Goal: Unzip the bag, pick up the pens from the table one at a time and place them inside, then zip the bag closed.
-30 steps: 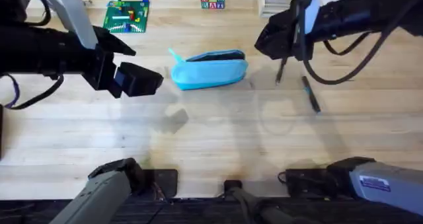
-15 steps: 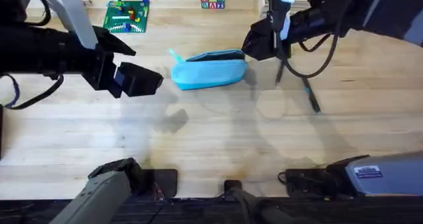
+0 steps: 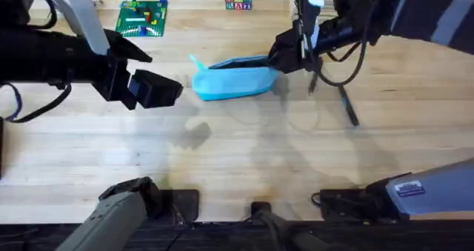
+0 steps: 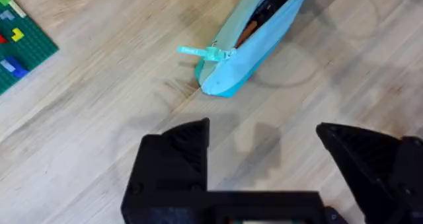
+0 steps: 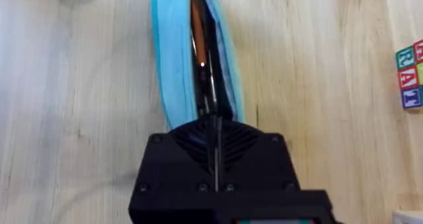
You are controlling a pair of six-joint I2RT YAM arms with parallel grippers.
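Two thin dark stick pens [image 3: 348, 105] lie on the light plank-grained wooden counter [image 3: 237, 162], just to the right of the light blue soft fabric pencil pouch [image 3: 235, 79], one slanting near the right gripper's cable and one a little further out. The pouch lies lengthwise at the counter's middle, a pale turquoise zipper pull [image 4: 198, 51] sticking out from its left end. Its zipper is open along the top, and in the right wrist view a dark slit runs down the pouch [image 5: 192, 59] with an orange streak and dark pens showing inside. The right gripper [image 3: 285, 57] sits at the pouch's right end, fingers pressed together with only a thin seam between them; whether they pinch anything I cannot tell. The left gripper [image 3: 152, 88] hangs to the pouch's left, apart from it, black fingers [image 4: 173, 159] spread wide and holding nothing. A green brick baseplate [image 3: 142, 18] lies beyond the pouch to the left.
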